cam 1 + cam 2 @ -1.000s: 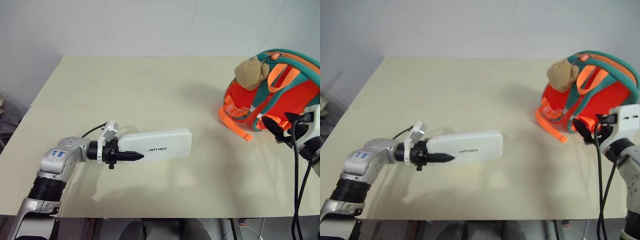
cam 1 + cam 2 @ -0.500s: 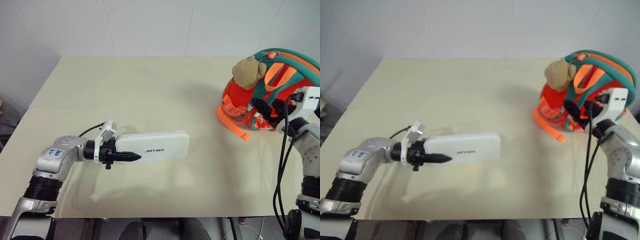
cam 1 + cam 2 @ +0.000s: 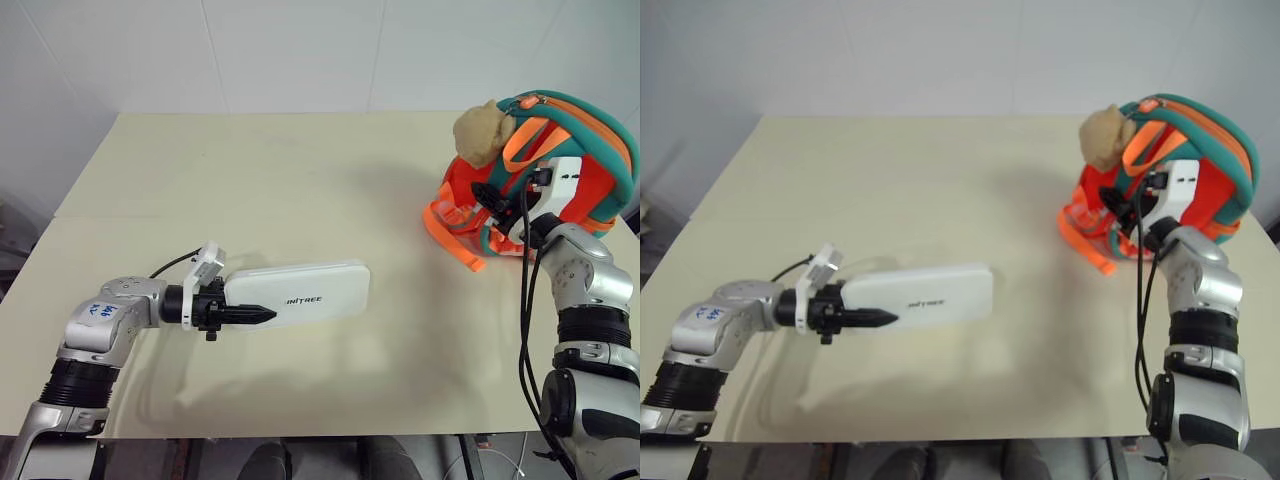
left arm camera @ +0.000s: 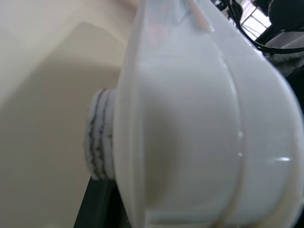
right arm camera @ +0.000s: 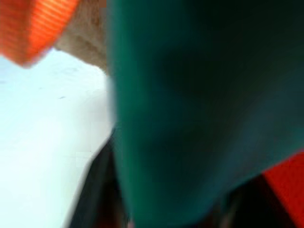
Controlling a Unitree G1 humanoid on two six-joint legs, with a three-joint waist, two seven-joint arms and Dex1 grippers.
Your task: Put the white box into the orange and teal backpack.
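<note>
The left gripper (image 3: pixel 243 314) is clamped on 1 end of the flat, glossy white box with rounded corners (image 3: pixel 297 295), its 2 black fingers narrowed on the box's near edge, holding it level just above the cream tabletop (image 3: pixel 300 190). The rounded orange and teal backpack (image 3: pixel 560 160), a tan plush toy (image 3: pixel 478 133) at its top, sits at the table's far right, well apart from the box. The right gripper (image 3: pixel 492 197) is pressed in among the backpack's teal straps (image 5: pixel 190 109); its fingers stand apart, though just how far cannot be told.
</note>
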